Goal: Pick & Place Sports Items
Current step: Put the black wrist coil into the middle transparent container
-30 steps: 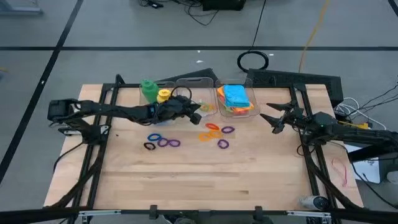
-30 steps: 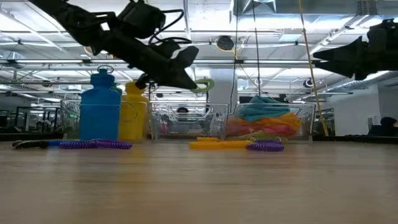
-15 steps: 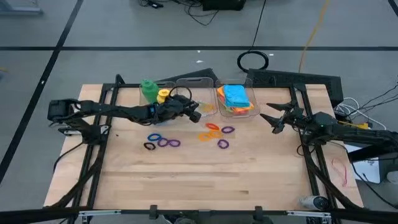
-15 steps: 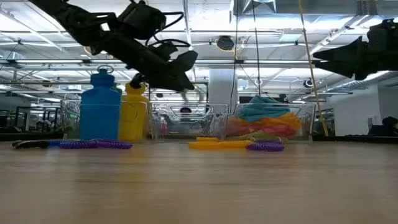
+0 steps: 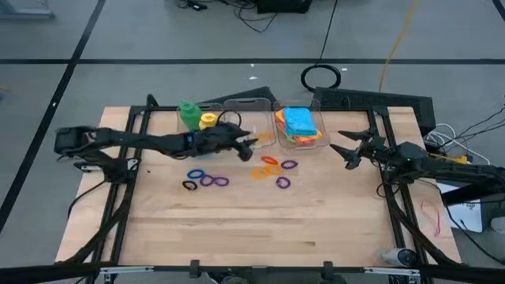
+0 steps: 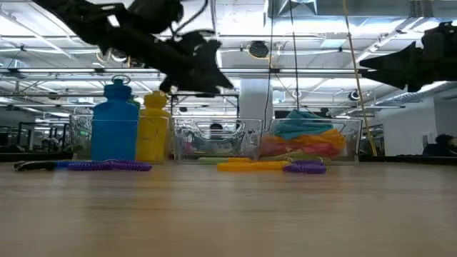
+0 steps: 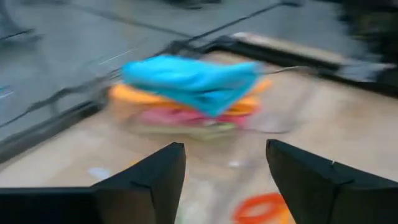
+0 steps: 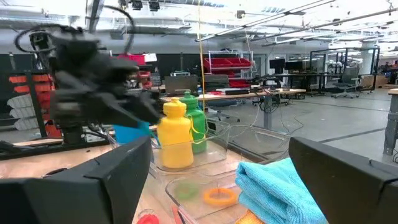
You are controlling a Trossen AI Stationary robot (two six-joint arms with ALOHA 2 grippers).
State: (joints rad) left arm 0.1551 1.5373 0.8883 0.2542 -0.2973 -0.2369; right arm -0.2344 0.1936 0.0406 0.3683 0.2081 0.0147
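My left gripper point(image 5: 251, 147) hangs open above the near edge of a clear bin point(image 5: 248, 105); nothing is between its fingers in the left wrist view point(image 7: 224, 155). A green ring point(image 8: 186, 190) and an orange ring point(image 8: 217, 196) lie on that bin's floor. Folded cloths point(image 5: 298, 122), blue on top, fill the bin beside it. A green bottle point(image 5: 188, 113) and a yellow bottle point(image 5: 207, 120) stand upright at the far left, and a blue bottle point(image 6: 114, 125) stands beside them. Several rings point(image 5: 207, 180) point(image 5: 272, 167) lie flat on the table. My right gripper point(image 5: 341, 151) waits open at the right.
The table's black frame rails point(image 5: 130, 170) point(image 5: 394, 197) run along both sides. Cables and a white box point(image 5: 465, 209) lie past the right edge. The wooden top point(image 5: 252, 229) nearer than the rings is bare.
My left gripper has opened and let go of the green ring it held above the middle bin. The ring has fallen into that bin and now lies on its floor.
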